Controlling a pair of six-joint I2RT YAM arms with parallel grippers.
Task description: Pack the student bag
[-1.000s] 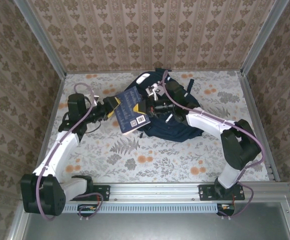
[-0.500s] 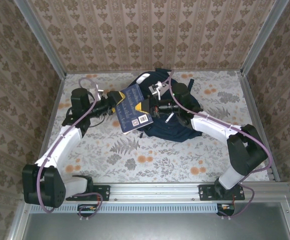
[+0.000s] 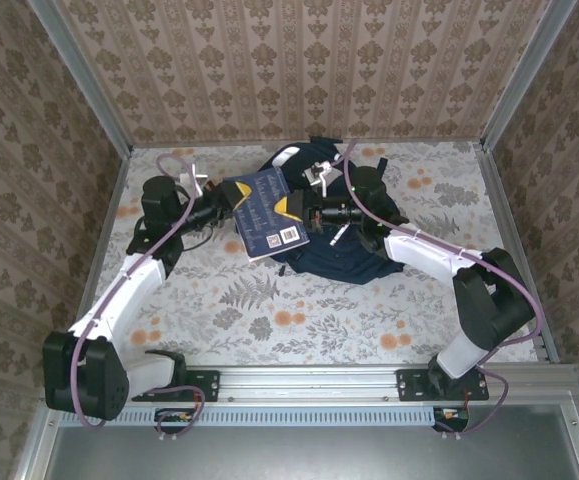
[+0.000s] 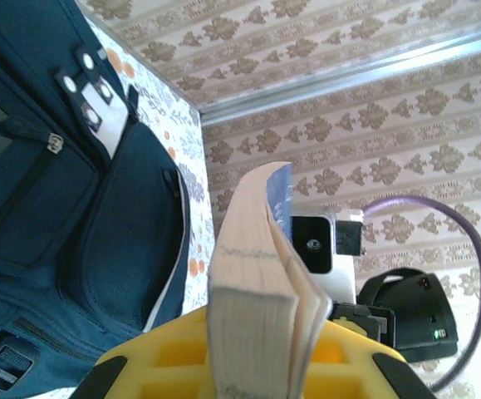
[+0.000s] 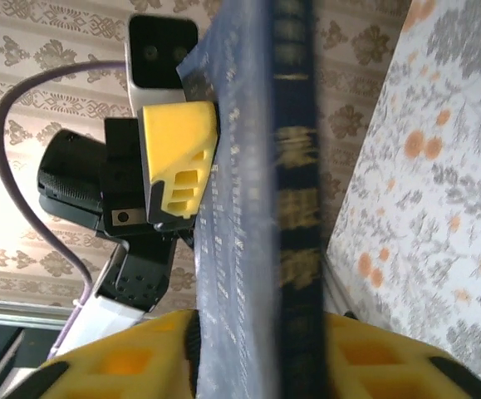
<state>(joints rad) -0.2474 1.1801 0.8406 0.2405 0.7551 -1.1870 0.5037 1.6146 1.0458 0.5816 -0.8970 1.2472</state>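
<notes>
The student bag (image 3: 341, 258) lies at the far middle of the counter (image 3: 269, 310). The book (image 3: 266, 215) is outside it, so I judge packing barely begun. My left end effector (image 3: 231, 202) pinches the book. My right end effector (image 3: 289, 206) straddles its spine, but I cannot tell if it grips. Open counter lies nearside, and the back wall (image 3: 299, 70) is close behind.

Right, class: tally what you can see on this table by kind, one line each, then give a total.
bag: 1
book: 1
grippers: 2, the left gripper and the right gripper
Total: 4
</notes>
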